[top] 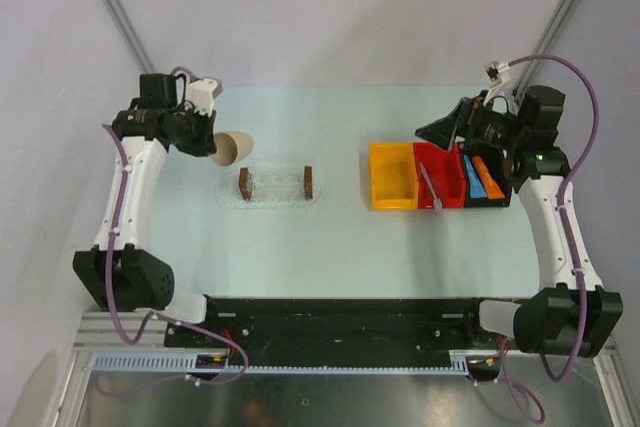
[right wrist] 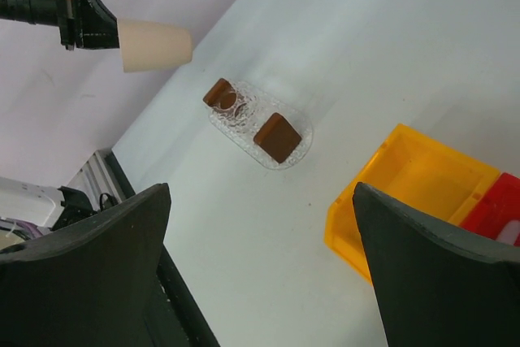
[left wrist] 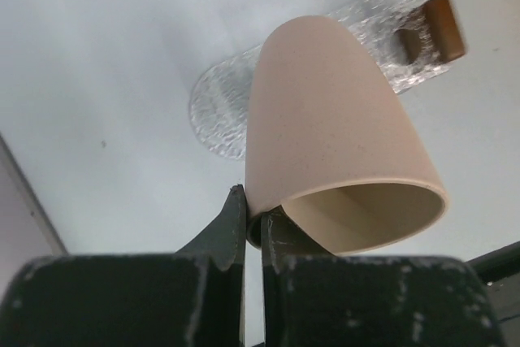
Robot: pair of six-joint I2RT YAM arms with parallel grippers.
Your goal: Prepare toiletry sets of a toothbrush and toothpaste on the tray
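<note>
The clear tray [top: 275, 192] with a brown block at each short end lies left of centre, also visible in the left wrist view as the tray [left wrist: 215, 111] and in the right wrist view as the tray [right wrist: 244, 119]. A thin whitish toothbrush [top: 430, 188] lies in the red bin [top: 447, 179]. The toothpaste, an orange tube [top: 488, 177] and a blue tube [top: 470, 177], lies in a dark bin at the right. My right gripper [top: 436, 132] hovers above the red bin; its gripper [right wrist: 260, 193] is open and empty. My left gripper [top: 210, 143], seen close as the gripper [left wrist: 253, 219], is shut on the rim of a beige cup [left wrist: 333, 136].
The beige cup [top: 233, 148] hangs tilted in the air just behind the tray's left end. A yellow bin [top: 392, 177] stands beside the red one, towards the tray. The table's left edge and a rail run close to the left arm.
</note>
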